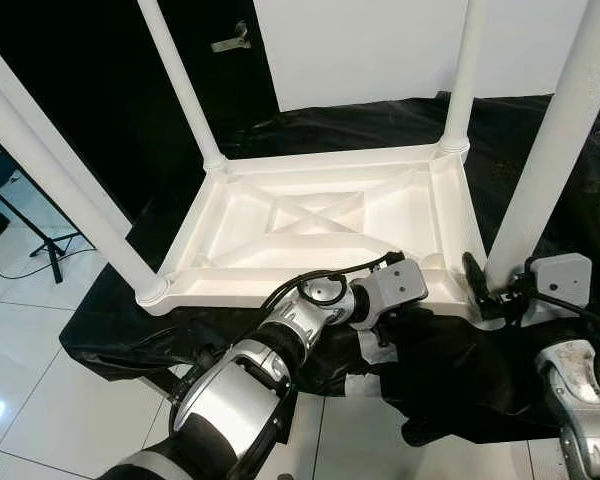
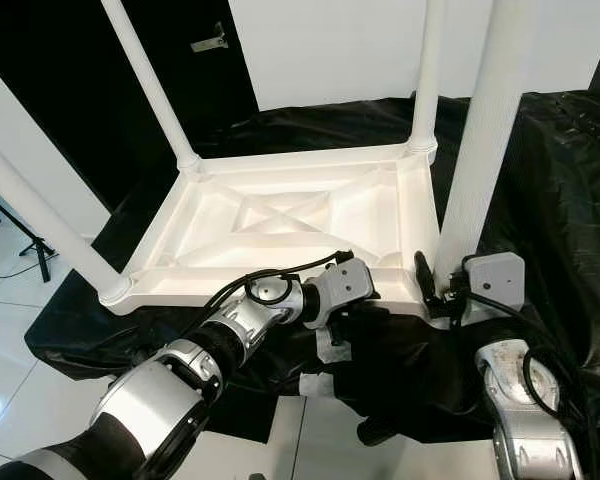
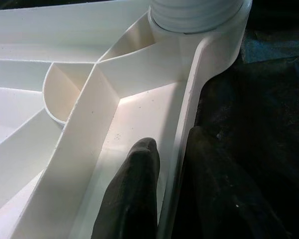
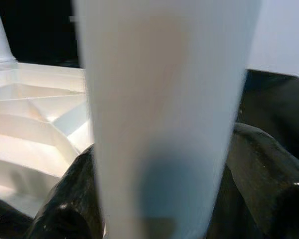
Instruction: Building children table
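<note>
A white children's table (image 1: pixel 320 225) lies upside down on a black sheet, its four legs pointing up. My left gripper (image 3: pixel 172 164) is at the near rim (image 1: pixel 230 285), close to the near right corner. One black finger (image 3: pixel 134 189) is inside the rim and the other is outside, shut on it. My right gripper (image 1: pixel 495 295) is at the base of the near right leg (image 1: pixel 555 150). Its fingers (image 4: pixel 65 209) press both sides of that leg (image 4: pixel 164 99), shut on it.
The black sheet (image 1: pixel 450 360) covers a low platform and hangs over its front edge. White tile floor (image 1: pixel 40 380) lies in front and to the left. A black tripod stand (image 1: pixel 40 240) is at the left, and a white wall panel (image 1: pixel 360 50) is behind.
</note>
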Tool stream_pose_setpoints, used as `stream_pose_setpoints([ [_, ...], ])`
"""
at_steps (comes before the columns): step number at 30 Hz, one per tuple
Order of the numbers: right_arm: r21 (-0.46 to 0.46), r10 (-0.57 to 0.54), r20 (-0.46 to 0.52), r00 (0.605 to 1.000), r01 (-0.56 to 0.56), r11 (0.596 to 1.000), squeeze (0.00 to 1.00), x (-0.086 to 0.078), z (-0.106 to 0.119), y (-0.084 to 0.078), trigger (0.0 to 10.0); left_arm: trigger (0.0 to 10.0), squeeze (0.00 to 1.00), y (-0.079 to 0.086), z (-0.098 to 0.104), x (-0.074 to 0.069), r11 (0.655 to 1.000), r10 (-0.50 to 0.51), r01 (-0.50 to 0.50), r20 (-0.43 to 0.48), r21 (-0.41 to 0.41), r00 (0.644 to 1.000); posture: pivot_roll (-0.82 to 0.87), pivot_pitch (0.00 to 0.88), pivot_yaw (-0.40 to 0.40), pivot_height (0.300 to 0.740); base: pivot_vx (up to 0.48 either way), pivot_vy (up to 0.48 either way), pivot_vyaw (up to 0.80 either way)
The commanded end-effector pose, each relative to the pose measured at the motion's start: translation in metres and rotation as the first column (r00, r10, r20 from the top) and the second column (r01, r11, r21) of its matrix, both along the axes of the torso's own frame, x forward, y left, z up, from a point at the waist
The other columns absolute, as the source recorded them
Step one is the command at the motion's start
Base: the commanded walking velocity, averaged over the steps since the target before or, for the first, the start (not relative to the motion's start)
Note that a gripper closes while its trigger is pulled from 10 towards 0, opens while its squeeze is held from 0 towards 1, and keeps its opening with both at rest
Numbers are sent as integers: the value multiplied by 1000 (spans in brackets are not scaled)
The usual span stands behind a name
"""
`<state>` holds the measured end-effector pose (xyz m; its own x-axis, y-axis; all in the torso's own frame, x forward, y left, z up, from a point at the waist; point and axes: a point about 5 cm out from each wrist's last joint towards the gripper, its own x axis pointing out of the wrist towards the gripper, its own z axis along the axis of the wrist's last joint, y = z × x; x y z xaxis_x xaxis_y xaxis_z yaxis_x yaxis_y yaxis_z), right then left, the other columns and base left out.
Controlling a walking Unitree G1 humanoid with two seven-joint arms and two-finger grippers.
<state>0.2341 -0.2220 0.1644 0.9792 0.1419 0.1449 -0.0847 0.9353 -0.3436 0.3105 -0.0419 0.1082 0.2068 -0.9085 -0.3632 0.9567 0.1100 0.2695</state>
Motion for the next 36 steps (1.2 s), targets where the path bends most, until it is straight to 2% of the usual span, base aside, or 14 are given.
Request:
stream_pose_setpoints([
  [1,25,18,-19,1000,-18,1000,0,2,-1,-2,9765,10000,0,4,-18,-4,997,50,-48,-41,55,998,-60,0,141,740,0,0,0],
  [2,59,34,-41,999,-32,998,0,3,0,-7,0,10000,0,4,-18,-4,997,51,-49,-41,55,998,-58,0,141,740,0,0,0],
  [4,112,74,-80,994,-65,992,0,3,0,-12,0,10000,0,5,-18,-4,997,52,-50,-42,55,998,-59,0,142,740,0,0,0],
  [8,124,159,-175,972,-138,983,0,-2,-8,-15,0,10000,0,5,-19,-5,997,50,-47,-42,57,998,-65,0,147,740,0,0,0],
  [20,134,194,-306,932,-159,978,0,-13,-24,-23,0,10000,0,4,-19,-6,998,39,-36,-40,59,998,-73,0,152,740,0,0,0],
  [22,175,143,-289,947,-95,980,0,-15,-31,-15,0,10000,0,3,-18,-6,998,39,-37,-39,57,998,-68,0,146,740,0,0,0],
  [25,192,116,-274,955,-63,979,0,-16,-33,-11,0,10000,0,3,-18,-5,998,41,-38,-39,56,998,-68,0,145,740,0,0,0],
  [28,210,-77,-178,981,115,971,0,-22,-41,11,0,10000,0,3,-18,-5,998,43,-41,-38,53,998,-61,0,140,740,0,0,0],
  [29,210,-77,-178,981,115,971,0,-22,-41,11,0,10000,0,3,-18,-5,998,43,-41,-38,53,998,-61,0,140,740,0,0,0],
  [32,215,-254,-141,957,280,936,0,-30,-47,16,0,10000,0,3,-18,-5,998,47,-45,-38,51,998,-52,0,135,740,0,0,0],
  [36,189,-350,-130,928,370,910,0,-34,-48,12,0,10000,0,4,-18,-4,997,53,-51,-37,51,998,-50,0,133,740,0,0,0],
])
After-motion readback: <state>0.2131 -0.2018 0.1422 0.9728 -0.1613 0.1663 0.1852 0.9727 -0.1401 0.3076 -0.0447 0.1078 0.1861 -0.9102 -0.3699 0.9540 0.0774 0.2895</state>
